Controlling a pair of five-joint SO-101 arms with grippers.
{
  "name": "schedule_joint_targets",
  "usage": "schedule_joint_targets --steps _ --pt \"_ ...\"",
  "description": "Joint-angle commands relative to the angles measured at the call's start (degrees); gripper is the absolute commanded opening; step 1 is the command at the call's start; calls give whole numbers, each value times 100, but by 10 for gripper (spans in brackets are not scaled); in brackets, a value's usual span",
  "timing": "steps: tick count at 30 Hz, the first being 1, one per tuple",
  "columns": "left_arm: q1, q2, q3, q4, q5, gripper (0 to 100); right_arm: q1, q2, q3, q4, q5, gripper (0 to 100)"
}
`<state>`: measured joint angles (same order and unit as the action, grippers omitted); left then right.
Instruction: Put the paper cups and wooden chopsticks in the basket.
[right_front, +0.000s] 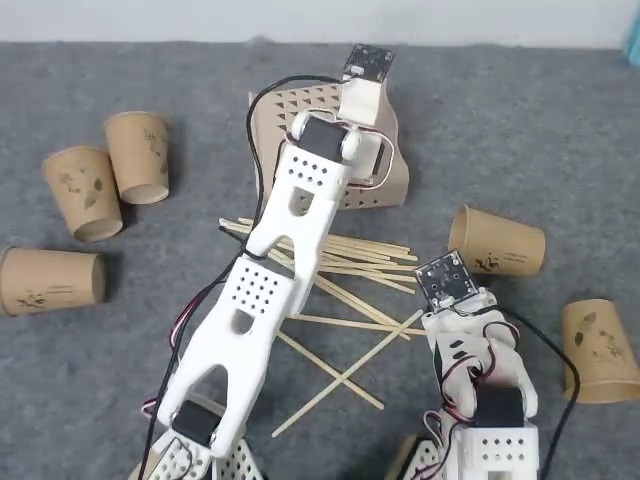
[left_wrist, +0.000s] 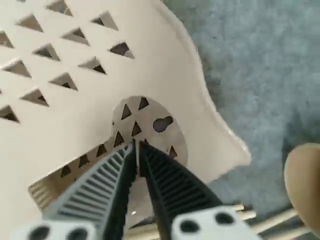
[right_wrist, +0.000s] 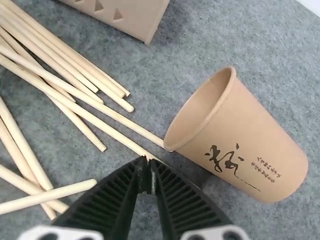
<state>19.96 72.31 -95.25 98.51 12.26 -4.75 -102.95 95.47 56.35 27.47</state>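
Observation:
A tan basket (right_front: 285, 115) with triangular holes lies at the back middle of the grey mat. My left gripper (left_wrist: 136, 147) holds its perforated wall (left_wrist: 90, 75), fingers shut on it. Several wooden chopsticks (right_front: 350, 262) lie scattered in front of the basket. Paper cups lie around: three on the left (right_front: 140, 155) (right_front: 85, 190) (right_front: 50, 280) and two on the right (right_front: 497, 242) (right_front: 600, 350). My right gripper (right_wrist: 148, 165) is shut and empty, low over the mat beside the open mouth of a tipped cup (right_wrist: 240, 135) and next to chopstick ends (right_wrist: 65, 85).
The left arm (right_front: 270, 270) stretches across the chopstick pile from the front edge to the basket. The right arm's base (right_front: 490, 430) stands at the front right. The basket's corner (right_wrist: 125, 15) sits beyond the chopsticks. Bare mat lies between the left cups and the arm.

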Motion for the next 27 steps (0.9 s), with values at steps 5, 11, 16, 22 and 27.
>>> schedule_joint_targets --steps 5,11,16,22,27 --pt "193 -1002 822 255 -88 12 -4 -92 97 -101 70 9" --pt "360 -2136 2862 237 -97 12 -4 -92 97 -101 70 9" --pt "360 -3429 4215 220 -105 12 -4 -92 97 -101 70 9" --pt "141 -4633 4629 220 -105 12 -4 -92 97 -101 70 9" --pt "-246 -5723 4743 220 -114 12 -4 -92 97 -84 70 9"
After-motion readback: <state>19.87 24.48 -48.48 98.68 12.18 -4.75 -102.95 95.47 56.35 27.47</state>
